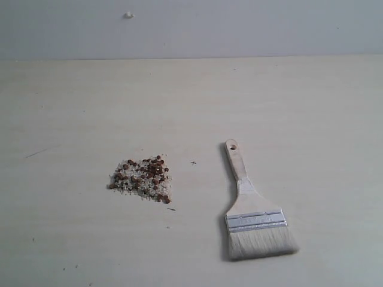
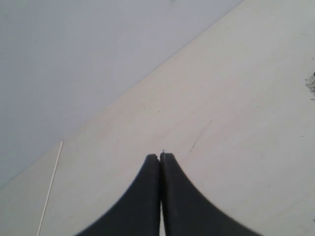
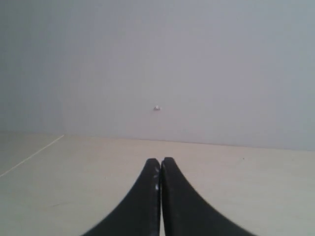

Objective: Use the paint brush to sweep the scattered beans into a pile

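Note:
The beans lie in one tight reddish-brown cluster mixed with white crumbs on the pale table, left of centre in the exterior view. To their right the paint brush lies flat, its handle hole pointing away and its off-white bristles toward the near edge. Neither arm shows in the exterior view. My left gripper is shut with nothing between its black fingers, over bare table; a dark speck of the beans shows at that view's edge. My right gripper is also shut and empty, facing the wall.
A grey wall with a small white bump stands behind the table. A thin dark scratch marks the table at the left. A small cross mark lies between beans and brush.

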